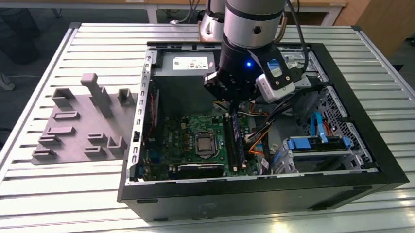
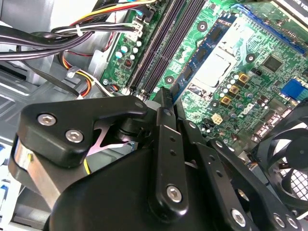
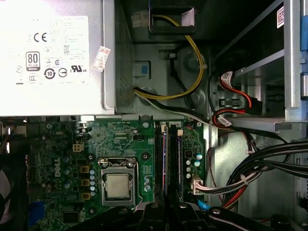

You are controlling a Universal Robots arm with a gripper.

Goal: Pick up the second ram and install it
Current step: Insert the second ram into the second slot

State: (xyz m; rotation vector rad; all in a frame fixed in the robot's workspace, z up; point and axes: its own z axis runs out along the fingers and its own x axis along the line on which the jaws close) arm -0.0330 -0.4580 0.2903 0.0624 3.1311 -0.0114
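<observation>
gripper [image 1: 232, 99] over motherboard [image 1: 194, 141] RAM slots [image 3: 167, 161] | jaws together on second ram [image 2: 166, 98], upright | inside PC case [image 1: 363, 160]

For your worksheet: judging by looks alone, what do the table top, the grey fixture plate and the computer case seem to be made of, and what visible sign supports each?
Table top: probably aluminium, pale silvery slats with a dull sheen.
Grey fixture plate: looks like matte plastic, uniform grey with blocky raised shapes and no shine.
Computer case: seemingly sheet metal, painted black outside; bare grey panels inside.
</observation>
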